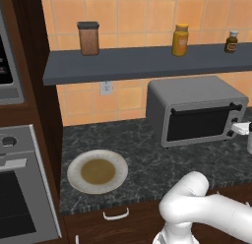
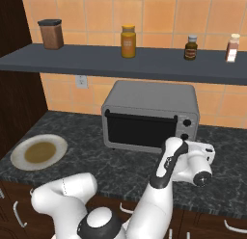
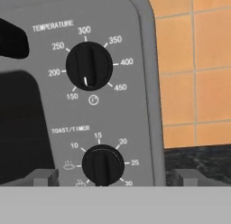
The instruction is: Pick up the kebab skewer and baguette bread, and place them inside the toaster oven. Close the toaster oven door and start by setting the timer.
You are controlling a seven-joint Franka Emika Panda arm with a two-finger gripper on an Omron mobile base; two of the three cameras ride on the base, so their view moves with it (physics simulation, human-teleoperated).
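The toaster oven [image 1: 197,95] [image 2: 154,96] stands on the dark counter under the shelf. Its toaster oven door [image 1: 196,126] [image 2: 137,132] is shut, with the black bar handle [image 1: 206,110] along its top. My gripper [image 1: 240,128] hovers at the oven's right control panel. In the hand view my gripper [image 3: 115,178] is open, its fingertips [image 3: 43,177] set wide on either side of the toast/timer knob [image 3: 103,165] and not touching it. The temperature knob [image 3: 89,66] sits above. The kebab skewer and baguette bread are hidden from view.
A white plate [image 1: 73,173] [image 2: 17,156] with nothing on it lies on the counter to the left. The shelf above holds a brown jar [image 1: 88,38], a yellow bottle [image 1: 180,40] and a dark bottle [image 1: 231,42]. A built-in steel oven [image 1: 15,198] fills the far left.
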